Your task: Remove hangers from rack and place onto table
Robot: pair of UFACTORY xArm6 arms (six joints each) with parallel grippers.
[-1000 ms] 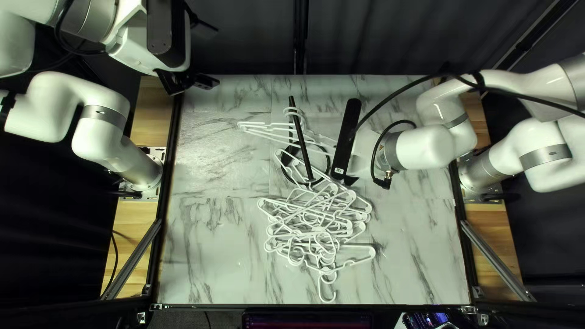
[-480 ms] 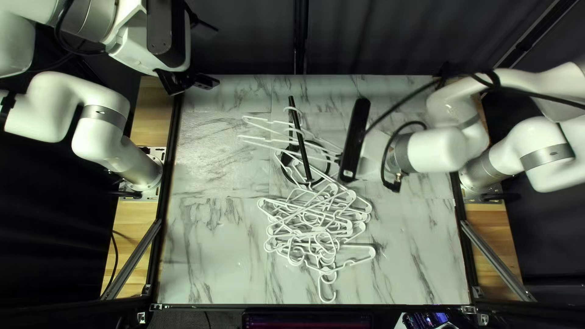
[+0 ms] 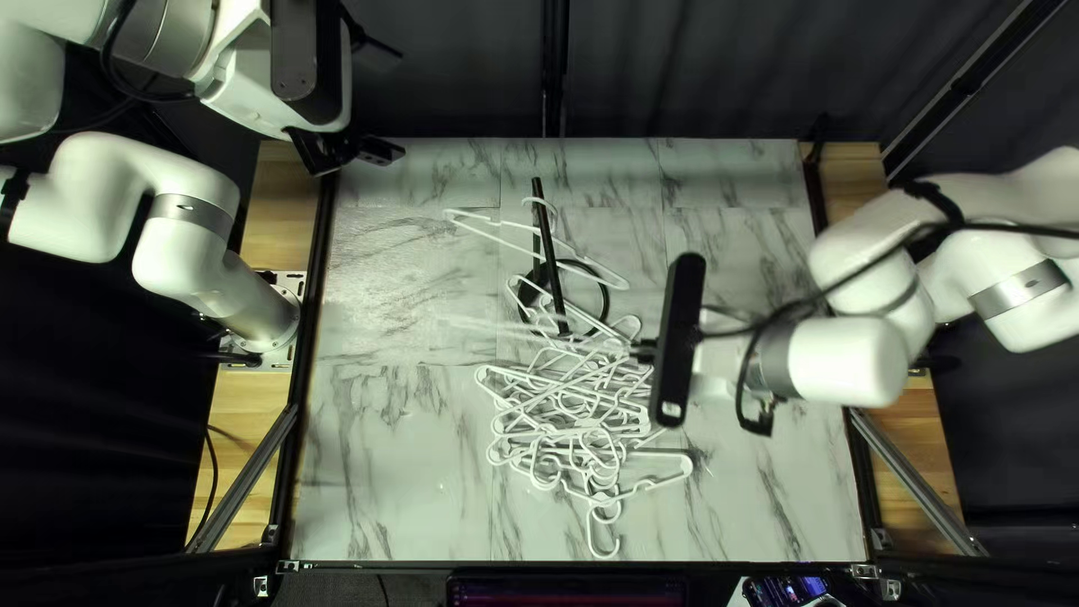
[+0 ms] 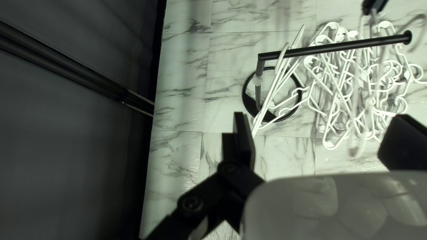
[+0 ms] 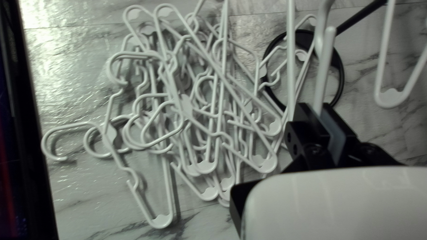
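"While our right gripper (image 5: 316, 109) pinches one plastic hanger (image 5: 325, 66) at the rack's (image 4: 338, 47) four o'clock, seemingly clear of the rod, how far along are we?"

"Well along, we'd judge: a heap of hangers (image 5: 186, 104) lies on the marbled table (image 3: 393, 450) towards six o'clock. At least one more (image 4: 267, 101) hangs up."

"Our left gripper (image 4: 322, 129)?"

"Spread, empty, at ten o'clock."

"Their look?"

"White, slim, hooked, notched at the shoulders; the heaped ones tangled."
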